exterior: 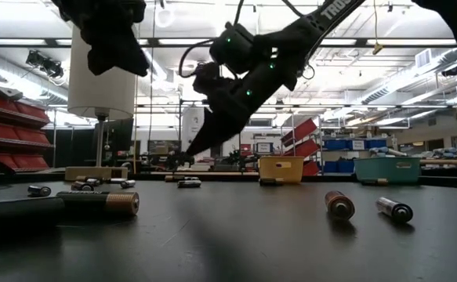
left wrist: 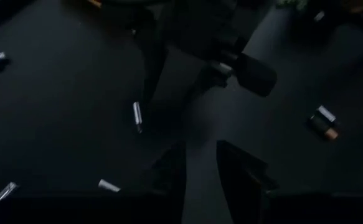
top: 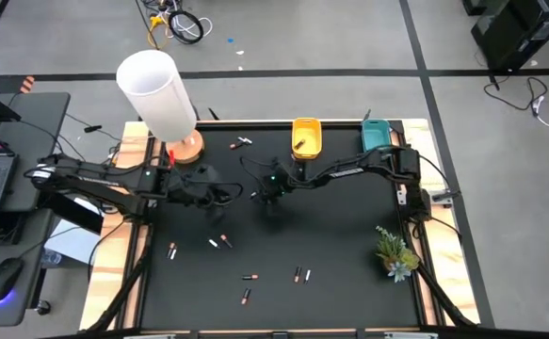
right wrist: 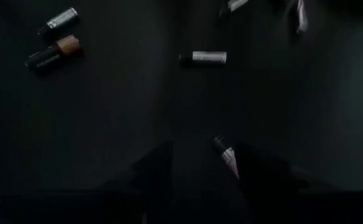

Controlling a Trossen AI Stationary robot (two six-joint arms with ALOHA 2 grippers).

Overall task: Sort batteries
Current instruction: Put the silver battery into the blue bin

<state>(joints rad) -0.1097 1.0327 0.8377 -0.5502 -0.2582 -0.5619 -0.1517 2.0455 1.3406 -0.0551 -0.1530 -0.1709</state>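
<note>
Batteries lie scattered on the black table: a pair (top: 219, 242) near the middle, others (top: 300, 274) toward the near edge, two (top: 241, 143) at the back. My right gripper (right wrist: 203, 155) is open and low over the table's middle (top: 260, 195). A small silver battery (right wrist: 226, 155) lies on the table between its fingers, close to one of them. My left gripper (left wrist: 200, 158) hangs just left of it (top: 216, 191), raised, with a narrow gap between its fingers and nothing in it. My right gripper slants down at the silver battery from the table's right and far side. The battery's end (right wrist: 221, 146) lies right beside the inner side of one finger (right wrist: 256, 168). Whether that finger touches it I cannot tell.
A yellow tray (top: 306, 137) and a teal tray (top: 376, 135) stand at the far edge. A white lamp (top: 156, 94) rises at the far left corner, a small plant (top: 396, 252) sits at the right edge. More batteries (right wrist: 53, 53) lie beyond the right gripper.
</note>
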